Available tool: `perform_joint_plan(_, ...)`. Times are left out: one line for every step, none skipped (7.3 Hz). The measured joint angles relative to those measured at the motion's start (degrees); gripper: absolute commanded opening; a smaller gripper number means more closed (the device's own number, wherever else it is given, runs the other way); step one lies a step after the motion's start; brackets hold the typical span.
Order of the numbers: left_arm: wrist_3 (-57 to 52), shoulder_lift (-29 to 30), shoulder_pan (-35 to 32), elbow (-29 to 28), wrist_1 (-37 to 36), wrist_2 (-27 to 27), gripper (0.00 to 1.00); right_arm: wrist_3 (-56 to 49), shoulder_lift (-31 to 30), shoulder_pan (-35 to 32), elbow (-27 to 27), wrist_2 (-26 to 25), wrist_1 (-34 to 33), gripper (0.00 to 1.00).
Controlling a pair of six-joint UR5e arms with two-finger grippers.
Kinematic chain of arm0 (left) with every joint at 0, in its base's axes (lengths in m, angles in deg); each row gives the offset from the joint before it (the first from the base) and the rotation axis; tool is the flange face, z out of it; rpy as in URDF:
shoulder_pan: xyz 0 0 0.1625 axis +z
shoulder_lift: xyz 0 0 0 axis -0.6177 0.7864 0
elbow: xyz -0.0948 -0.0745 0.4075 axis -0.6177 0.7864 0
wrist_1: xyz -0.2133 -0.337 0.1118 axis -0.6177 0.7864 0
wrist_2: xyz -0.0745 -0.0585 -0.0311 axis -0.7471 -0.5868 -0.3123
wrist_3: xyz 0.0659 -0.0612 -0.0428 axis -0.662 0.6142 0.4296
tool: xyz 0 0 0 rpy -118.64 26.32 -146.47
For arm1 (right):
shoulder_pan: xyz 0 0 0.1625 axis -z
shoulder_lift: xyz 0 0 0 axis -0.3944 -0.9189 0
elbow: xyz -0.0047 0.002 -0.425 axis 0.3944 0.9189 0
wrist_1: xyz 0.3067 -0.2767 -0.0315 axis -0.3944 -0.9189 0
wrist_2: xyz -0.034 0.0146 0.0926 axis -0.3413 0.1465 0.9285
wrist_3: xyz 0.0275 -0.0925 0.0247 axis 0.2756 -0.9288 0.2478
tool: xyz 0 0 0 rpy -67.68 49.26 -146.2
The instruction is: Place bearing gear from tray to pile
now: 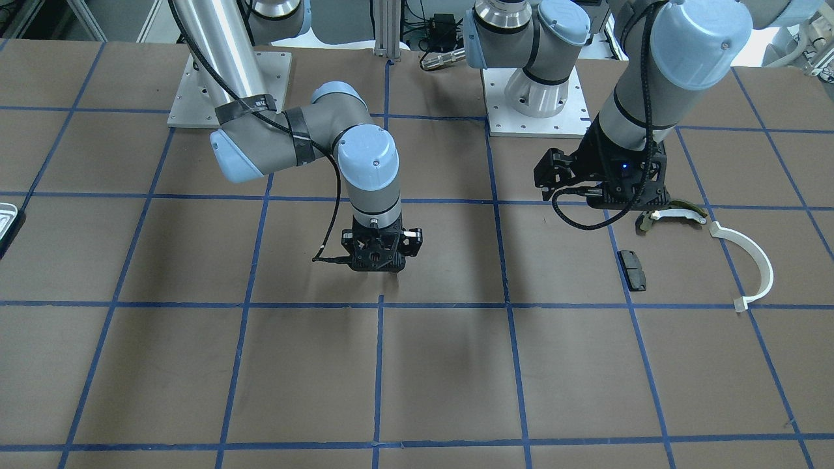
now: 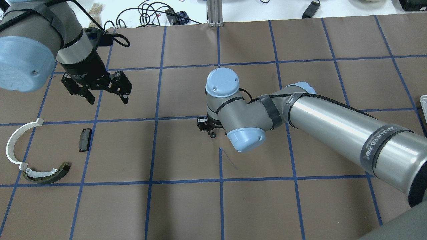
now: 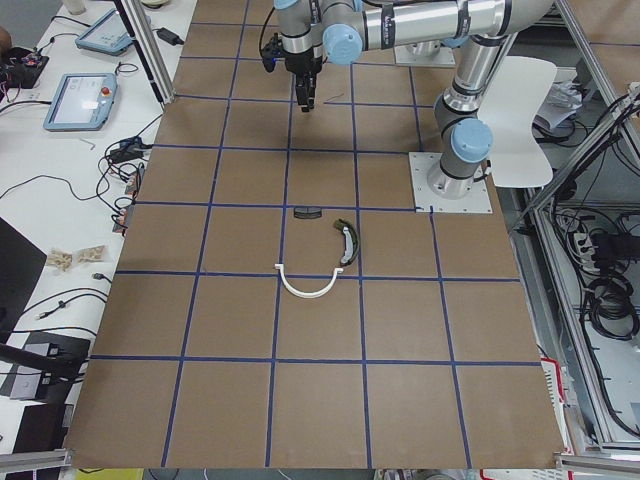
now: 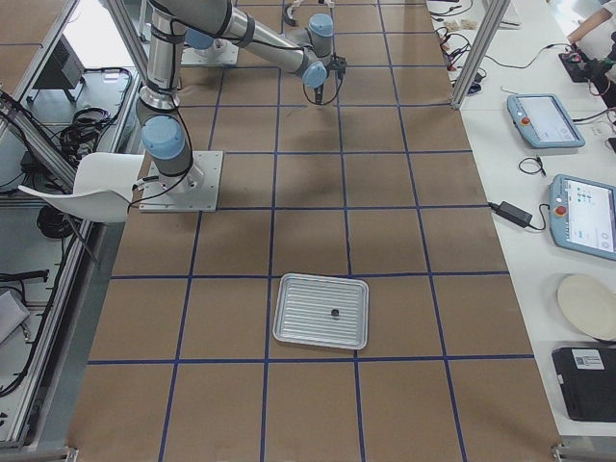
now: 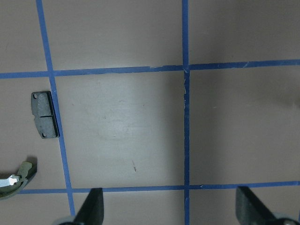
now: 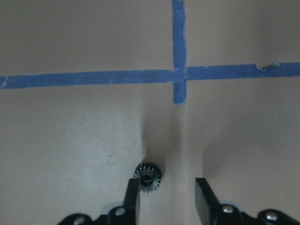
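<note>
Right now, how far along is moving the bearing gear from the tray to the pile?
Done: the small black toothed gear is out of the silvery metal tray, at mid-table. In hand: the open right gripper hangs over it, the gear beside one finger. Left: getting it to the pile of white plastic arc, olive curved shoe and black rectangular pad, near the open, empty left gripper.

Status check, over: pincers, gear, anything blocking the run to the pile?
Left pincer open, above table near pile. Right pincer open, mid-table. Bearing gear lies loose on table under it. Nothing visible between gear and pile.
</note>
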Motion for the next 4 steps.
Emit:
perform_joint_plan(0.0,0.3,0.0,0.0,-0.1,0.2,1.00,-3.3,-1.2,1.5,1.3,-0.7,2.2,1.00)
perform_joint_plan(0.3,0.6,0.0,0.1,-1.0,0.6,1.00,-7.4,-3.1,4.6,2.9,-2.0,6.8,1.00)
perform_joint_plan(1.0,0.9,-0.4,0.3,-2.6,0.6,1.00,-12.4,-5.6,9.0,3.9,-2.9,12.0,1.00)
perform_joint_plan(1.6,1.2,-1.7,0.6,-3.6,0.5,1.00,-19.4,-8.6,14.4,4.4,-3.4,16.9,1.00)
